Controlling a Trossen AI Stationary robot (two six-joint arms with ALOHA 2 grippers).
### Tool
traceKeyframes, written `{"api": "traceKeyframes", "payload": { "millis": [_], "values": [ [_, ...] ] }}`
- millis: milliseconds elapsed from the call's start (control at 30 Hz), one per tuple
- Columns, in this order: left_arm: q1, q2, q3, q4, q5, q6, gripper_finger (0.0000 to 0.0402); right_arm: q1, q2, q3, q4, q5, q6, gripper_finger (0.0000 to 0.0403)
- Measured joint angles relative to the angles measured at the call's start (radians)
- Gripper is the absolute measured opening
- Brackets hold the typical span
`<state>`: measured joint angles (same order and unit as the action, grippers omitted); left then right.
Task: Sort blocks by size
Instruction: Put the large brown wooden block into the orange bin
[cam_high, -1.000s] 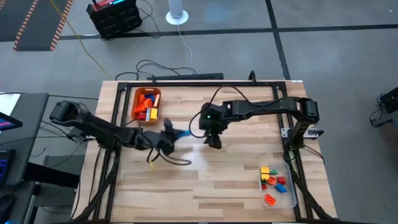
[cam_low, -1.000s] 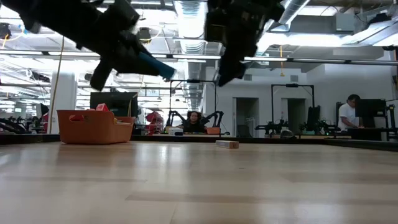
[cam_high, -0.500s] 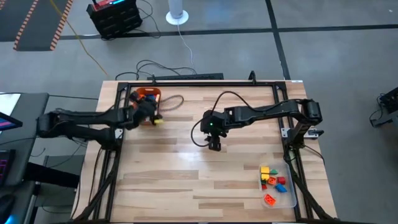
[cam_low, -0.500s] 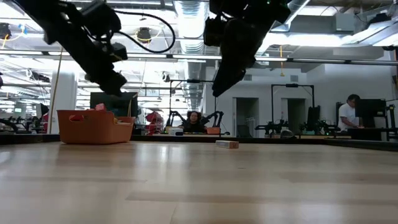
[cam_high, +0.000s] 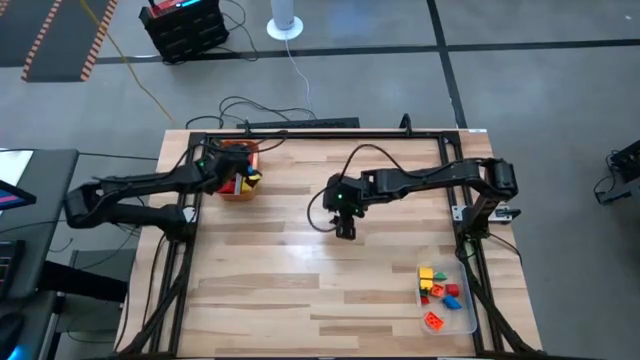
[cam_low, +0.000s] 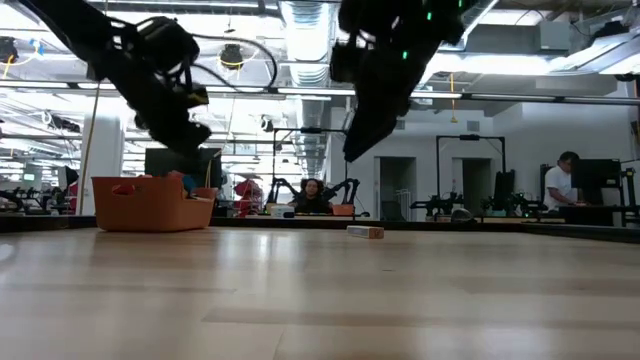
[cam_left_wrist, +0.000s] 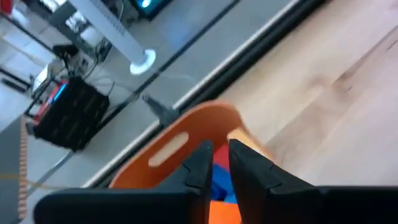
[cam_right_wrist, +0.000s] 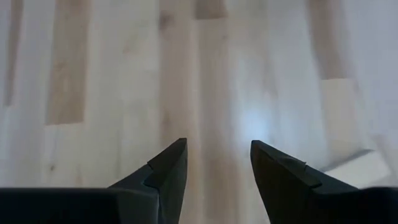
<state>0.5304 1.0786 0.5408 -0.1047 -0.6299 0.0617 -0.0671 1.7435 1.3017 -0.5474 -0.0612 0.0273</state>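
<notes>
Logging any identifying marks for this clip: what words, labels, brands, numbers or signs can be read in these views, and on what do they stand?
None can be read in any view.
Orange bin: no label shows.
Clear tray and its blocks: no print shows.
Black box on the floor: lit coloured spots on top, too small to read.
Room behind the table in the low view: screens and fittings, too far to read.

A pale wooden table (cam_high: 300, 270) with plank grain, edged by a dark metal frame (cam_high: 300, 136). On it at the far left stands an orange bin (cam_high: 226, 190) with bricks (cam_high: 245, 181) inside. At the near right lies a clear tray (cam_high: 470, 310) holding small bricks (cam_high: 438, 288) in yellow, red, green and blue. In the low view a small tan block (cam_low: 365, 232) lies on the far part of the tabletop
</notes>
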Motion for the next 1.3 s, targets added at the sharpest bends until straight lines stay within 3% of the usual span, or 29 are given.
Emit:
{"api": "traceKeyframes", "payload": {
  "millis": [167,300,467,600,900,1300],
  "values": [
    [-0.053,-0.059,0.016,0.000,0.000,0.021,0.0082,-0.112,0.000,-0.090,0.121,0.010,0.066,0.0214],
    [-0.096,-0.095,0.017,-0.021,0.000,0.021,0.0124,-0.197,0.001,-0.213,0.246,0.039,0.228,0.0225],
    [-0.117,-0.104,0.017,-0.011,0.001,0.021,0.0174,-0.172,0.010,-0.252,0.291,0.268,0.317,0.0228],
    [-0.118,-0.104,0.017,-0.010,0.001,0.014,0.0199,-0.136,0.013,-0.252,0.306,0.333,0.364,0.0228],
    [-0.118,-0.104,0.017,-0.006,0.077,-0.031,0.0213,-0.103,0.023,-0.252,0.318,0.442,0.420,0.0228],
    [-0.127,-0.105,0.017,-0.036,0.079,-0.043,0.0213,-0.067,0.188,-0.251,0.385,0.460,0.473,0.0228]
  ]
}}
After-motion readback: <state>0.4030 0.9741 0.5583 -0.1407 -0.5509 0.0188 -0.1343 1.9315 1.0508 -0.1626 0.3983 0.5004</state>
